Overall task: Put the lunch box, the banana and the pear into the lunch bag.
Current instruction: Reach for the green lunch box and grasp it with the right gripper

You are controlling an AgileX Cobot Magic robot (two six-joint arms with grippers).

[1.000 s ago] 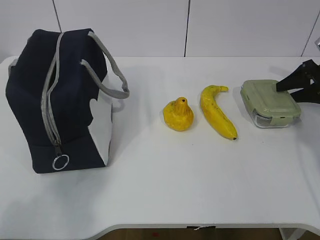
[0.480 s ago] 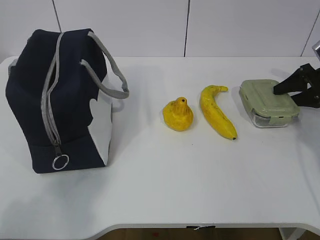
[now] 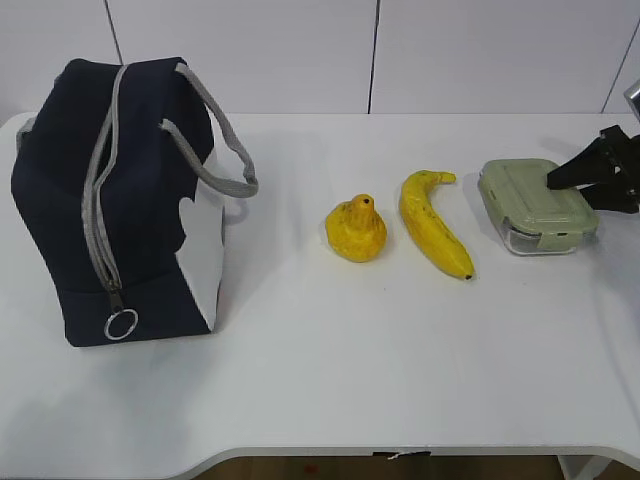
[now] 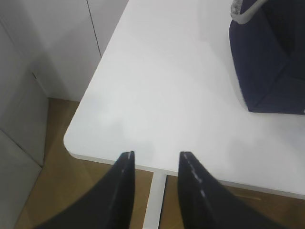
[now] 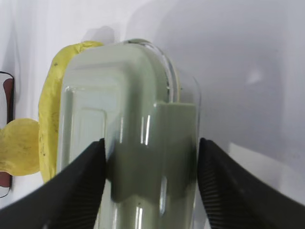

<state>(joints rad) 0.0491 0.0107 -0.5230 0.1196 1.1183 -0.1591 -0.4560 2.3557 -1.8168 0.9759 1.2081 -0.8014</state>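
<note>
Lunch box (image 3: 538,206) is sitting at the bench's (image 3: 330,340) right end, beside the banana (image 3: 432,224); the right hand (image 5: 150,164) is straddling its short end, fingers (image 5: 81,183) closing in on both sides to grip it.

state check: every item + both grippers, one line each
lunch bag: upright on the table, zipper open
lunch box: on the table, lid on, right gripper at its right end
pear: lying free on the table
banana: lying free on the table
right gripper: fingers astride the lunch box, grip not clear
left gripper: open, empty, over the table's corner
</note>
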